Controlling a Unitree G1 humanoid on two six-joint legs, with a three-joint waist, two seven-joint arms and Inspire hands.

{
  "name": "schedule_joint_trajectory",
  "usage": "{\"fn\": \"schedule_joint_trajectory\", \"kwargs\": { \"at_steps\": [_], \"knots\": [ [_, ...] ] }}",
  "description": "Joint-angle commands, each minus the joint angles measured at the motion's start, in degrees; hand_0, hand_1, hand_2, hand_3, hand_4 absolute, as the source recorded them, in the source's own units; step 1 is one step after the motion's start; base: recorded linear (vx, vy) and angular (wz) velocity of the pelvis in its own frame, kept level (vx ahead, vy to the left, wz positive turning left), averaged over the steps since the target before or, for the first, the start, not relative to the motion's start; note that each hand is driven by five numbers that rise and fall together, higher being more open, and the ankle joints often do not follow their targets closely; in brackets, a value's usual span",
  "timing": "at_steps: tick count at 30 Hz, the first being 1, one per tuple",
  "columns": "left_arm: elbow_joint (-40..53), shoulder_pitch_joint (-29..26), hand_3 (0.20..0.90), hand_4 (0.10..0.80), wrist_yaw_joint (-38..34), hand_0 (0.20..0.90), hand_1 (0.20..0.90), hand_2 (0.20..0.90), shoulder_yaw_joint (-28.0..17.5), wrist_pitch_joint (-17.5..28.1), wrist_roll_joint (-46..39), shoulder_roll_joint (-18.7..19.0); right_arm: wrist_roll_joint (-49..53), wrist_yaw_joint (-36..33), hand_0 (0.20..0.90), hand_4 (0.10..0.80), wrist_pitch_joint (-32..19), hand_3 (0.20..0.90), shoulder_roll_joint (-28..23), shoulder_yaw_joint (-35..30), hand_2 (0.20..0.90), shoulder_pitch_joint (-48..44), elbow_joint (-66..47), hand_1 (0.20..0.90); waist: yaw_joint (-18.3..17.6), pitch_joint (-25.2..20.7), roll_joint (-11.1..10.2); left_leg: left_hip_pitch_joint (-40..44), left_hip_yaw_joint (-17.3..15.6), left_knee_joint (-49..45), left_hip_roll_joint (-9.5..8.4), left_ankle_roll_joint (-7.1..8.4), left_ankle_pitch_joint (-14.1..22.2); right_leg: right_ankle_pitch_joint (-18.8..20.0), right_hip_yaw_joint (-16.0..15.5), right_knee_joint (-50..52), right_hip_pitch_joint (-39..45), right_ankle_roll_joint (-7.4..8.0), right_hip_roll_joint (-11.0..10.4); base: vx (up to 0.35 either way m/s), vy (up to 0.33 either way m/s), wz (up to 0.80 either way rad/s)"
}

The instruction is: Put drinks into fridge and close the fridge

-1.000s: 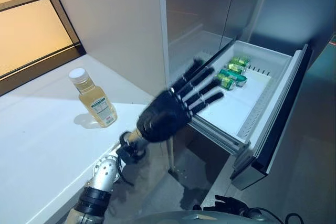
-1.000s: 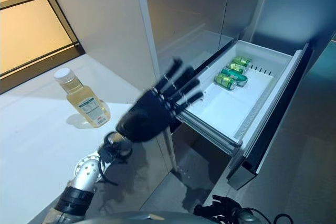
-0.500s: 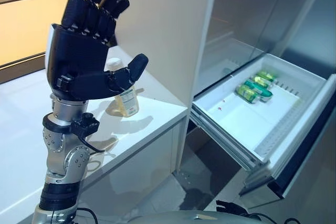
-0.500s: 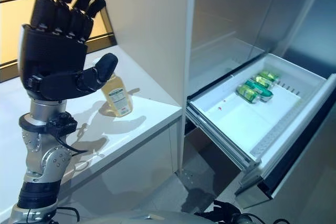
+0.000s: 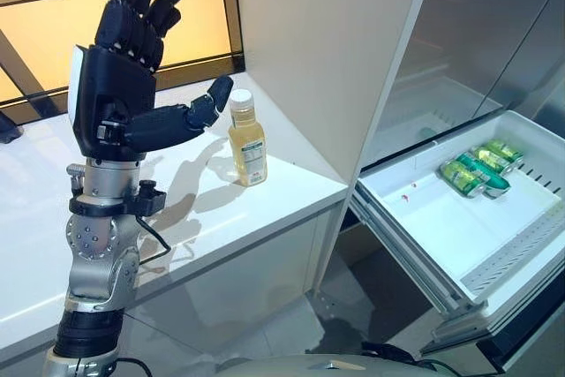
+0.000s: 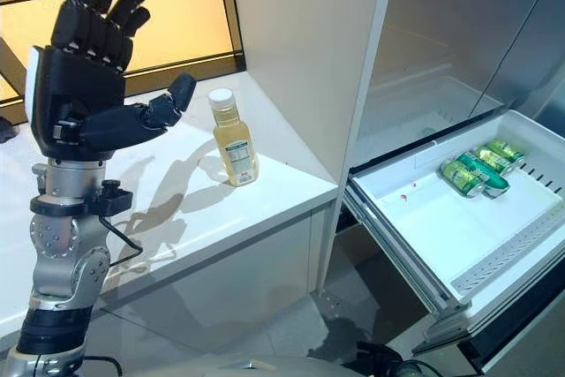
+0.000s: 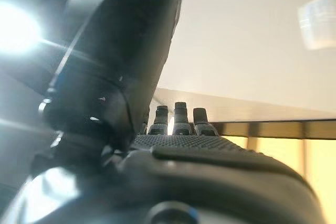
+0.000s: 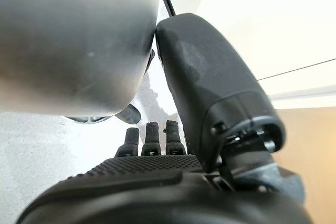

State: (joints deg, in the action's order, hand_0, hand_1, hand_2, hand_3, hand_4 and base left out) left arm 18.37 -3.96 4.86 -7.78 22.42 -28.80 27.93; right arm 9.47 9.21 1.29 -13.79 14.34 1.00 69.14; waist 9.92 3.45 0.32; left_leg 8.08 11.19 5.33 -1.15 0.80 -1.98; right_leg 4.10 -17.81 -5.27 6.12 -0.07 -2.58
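A bottle of yellow drink (image 5: 247,140) with a white cap stands upright on the white counter (image 5: 221,209). My left hand (image 5: 115,103) is raised upright over the counter, left of the bottle and apart from it, open and empty, thumb pointing toward the bottle's cap. It also shows in the left wrist view (image 7: 210,161) with straight fingers. Green cans (image 5: 477,169) lie at the back of the open white fridge drawer (image 5: 424,227) at the right. My right hand (image 8: 152,171) shows in the right wrist view, fingers straight, holding nothing.
A tall white panel (image 5: 327,41) stands between the counter and the fridge. The fridge's upper compartment (image 5: 477,33) is above the drawer. An amber-lit window (image 5: 53,15) runs behind the counter. The drawer front sticks out over the floor at the lower right.
My left hand has gone from in front of the drawer to upright over the counter, left of the bottle. The camera has swung left, so the whole scene has shifted right.
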Motion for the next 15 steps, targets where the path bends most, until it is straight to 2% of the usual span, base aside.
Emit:
{"fn": "schedule_joint_trajectory", "kwargs": {
  "at_steps": [1,7,15],
  "knots": [
    [-0.1,-1.2,0.900,0.800,0.5,0.900,0.900,0.900,-3.8,0.7,-5.2,1.6,-1.2,1.3,0.900,0.800,-0.2,0.900,1.2,1.9,0.900,-1.8,0.5,0.900,0.1,-1.3,-0.5,-1.7,-5.5,-0.3,-1.10,0.06,1.5,-5.5,2.3,1.5,3.6,1.51,0.6,0.004,0.037,-0.01],
    [-1.6,-0.6,0.900,0.800,3.0,0.900,0.900,0.900,-2.9,-3.6,-10.2,-0.1,-2.9,1.9,0.900,0.800,0.3,0.900,0.3,0.9,0.900,-1.3,0.6,0.900,-1.2,-1.0,-0.2,-1.2,-6.8,-0.3,-0.96,-0.14,1.7,-5.4,3.4,1.6,3.7,1.64,0.6,0.013,0.032,-0.04],
    [-3.8,-0.4,0.900,0.800,4.6,0.900,0.900,0.900,-1.2,-7.6,-10.0,-1.5,-4.4,2.5,0.900,0.800,1.1,0.900,-0.3,0.1,0.900,-0.9,-0.9,0.900,-2.8,-0.8,-0.1,-0.4,-9.1,-0.3,-0.86,-0.51,2.1,-4.9,4.6,1.4,3.7,2.01,0.5,0.019,0.022,-0.14]
  ]
}}
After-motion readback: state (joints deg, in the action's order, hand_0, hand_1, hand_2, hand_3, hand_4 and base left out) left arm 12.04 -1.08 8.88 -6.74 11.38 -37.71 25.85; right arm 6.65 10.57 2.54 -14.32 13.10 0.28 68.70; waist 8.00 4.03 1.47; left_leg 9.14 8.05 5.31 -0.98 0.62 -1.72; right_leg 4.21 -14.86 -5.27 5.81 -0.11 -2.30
